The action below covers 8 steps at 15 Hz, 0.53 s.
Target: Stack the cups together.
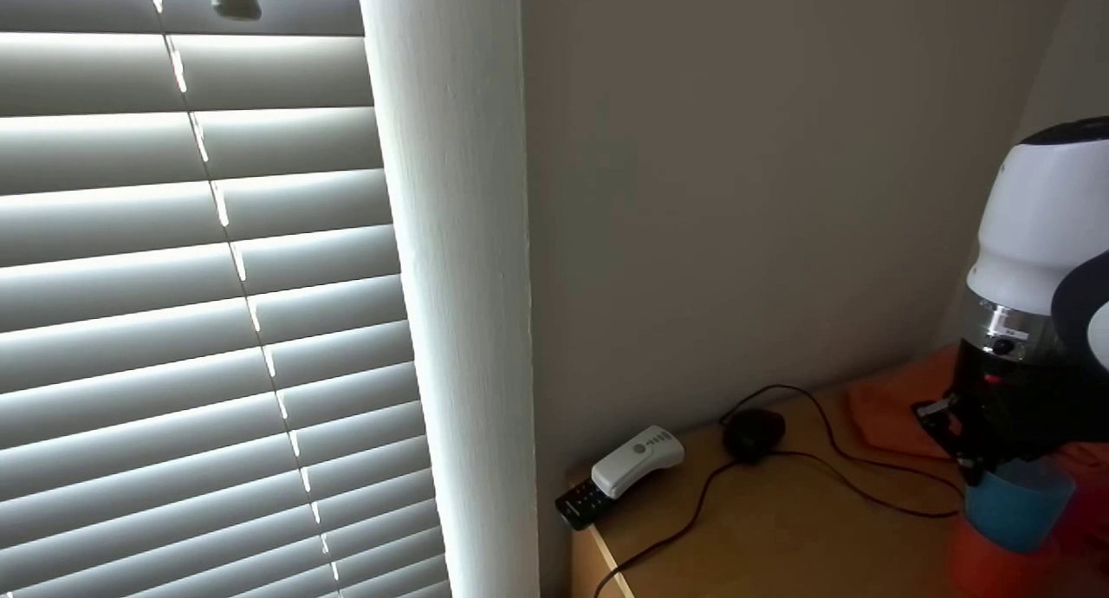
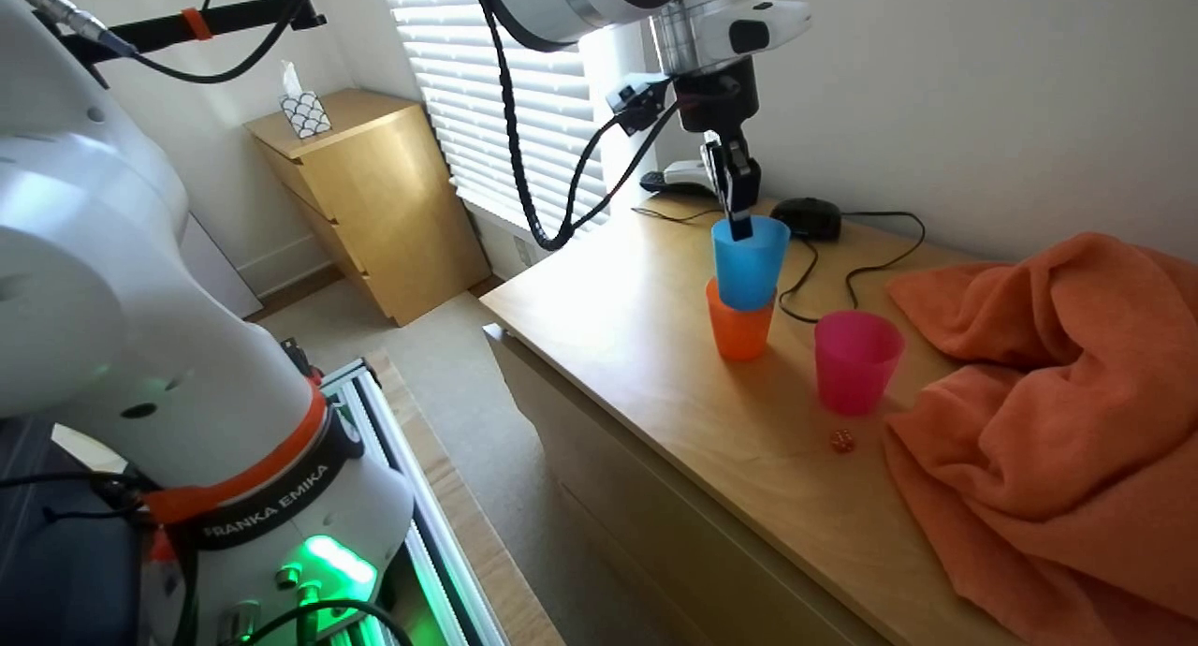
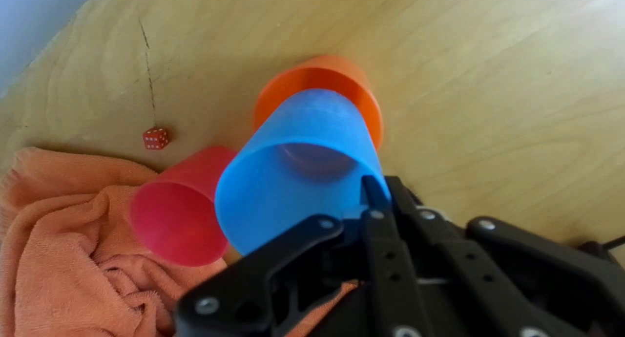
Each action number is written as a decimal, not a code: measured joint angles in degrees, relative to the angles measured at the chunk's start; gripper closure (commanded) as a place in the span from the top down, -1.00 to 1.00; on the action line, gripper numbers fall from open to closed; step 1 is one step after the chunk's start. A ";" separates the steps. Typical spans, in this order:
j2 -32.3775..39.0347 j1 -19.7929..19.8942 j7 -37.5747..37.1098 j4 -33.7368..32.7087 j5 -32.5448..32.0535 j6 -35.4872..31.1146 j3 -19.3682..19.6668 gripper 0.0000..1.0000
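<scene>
My gripper (image 2: 739, 227) is shut on the rim of the blue cup (image 2: 752, 273); in the wrist view (image 3: 383, 183) one finger is inside the cup and the other outside. The blue cup (image 3: 312, 117) is slightly tilted, with its base over or in the mouth of the orange cup (image 2: 739, 335). I cannot tell how deep the base sits. The orange cup's rim (image 3: 342, 68) shows around the blue base in the wrist view. The pink cup (image 2: 854, 365) stands apart on the wooden surface, mouth up; it also shows in the wrist view (image 3: 178, 220).
A red die (image 2: 842, 440) lies near the pink cup. A crumpled orange towel (image 2: 1058, 421) lies beside it. A black mouse-like device (image 2: 807, 219) with a cable is behind the cups. A white remote (image 1: 638, 461) and a black remote (image 1: 582, 503) lie at the surface's far end.
</scene>
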<state>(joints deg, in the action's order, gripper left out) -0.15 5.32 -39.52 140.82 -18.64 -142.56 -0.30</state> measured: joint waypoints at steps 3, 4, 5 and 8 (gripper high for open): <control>0.91 -0.14 -0.05 -0.25 -0.02 -0.01 0.43 -0.11; 1.19 -0.15 -0.05 -0.38 -0.02 -0.01 0.52 0.02; 1.42 -0.18 -0.05 -0.51 -0.02 -0.01 0.63 0.20; 1.69 -0.26 -0.22 -0.76 -0.10 -0.01 0.92 0.64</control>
<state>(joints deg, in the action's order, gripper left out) 1.54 5.06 -39.74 140.05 -18.74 -142.57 0.61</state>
